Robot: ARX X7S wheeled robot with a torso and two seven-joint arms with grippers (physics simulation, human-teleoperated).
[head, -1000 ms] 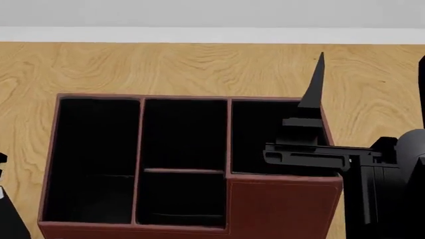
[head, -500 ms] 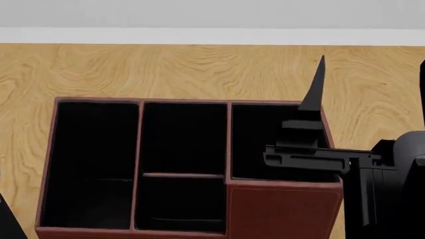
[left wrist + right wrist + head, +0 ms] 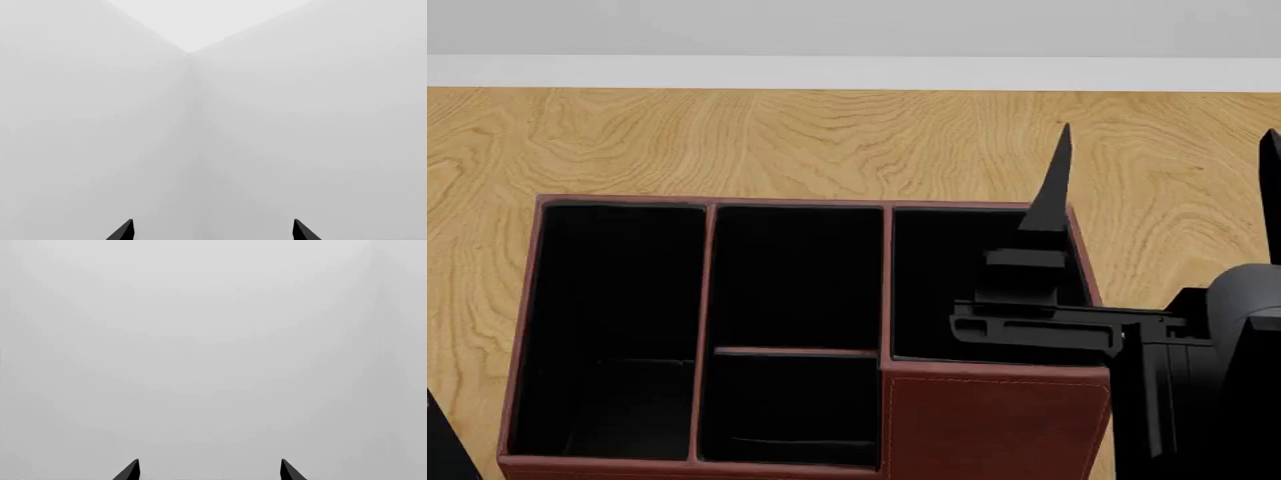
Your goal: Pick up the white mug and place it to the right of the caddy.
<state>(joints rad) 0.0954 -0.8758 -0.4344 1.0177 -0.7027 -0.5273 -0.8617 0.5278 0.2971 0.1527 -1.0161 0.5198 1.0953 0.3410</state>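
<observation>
Caddy (image 3: 988, 420) on the wooden table (image 3: 827, 140)

Only the head view shows it; both wrist views show blank grey, with left gripper (image 3: 212, 231) and right gripper (image 3: 209, 471) spread apart, empty.

Caddy (image 3: 988, 420) cut off below (right arm (image 3: 1174, 360) covers its corner).

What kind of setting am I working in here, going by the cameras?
Probably a desk or tabletop indoors: a light wood-grain surface, a leather-look caddy with compartments like a desk organizer, and plain pale walls meeting in a corner.
</observation>
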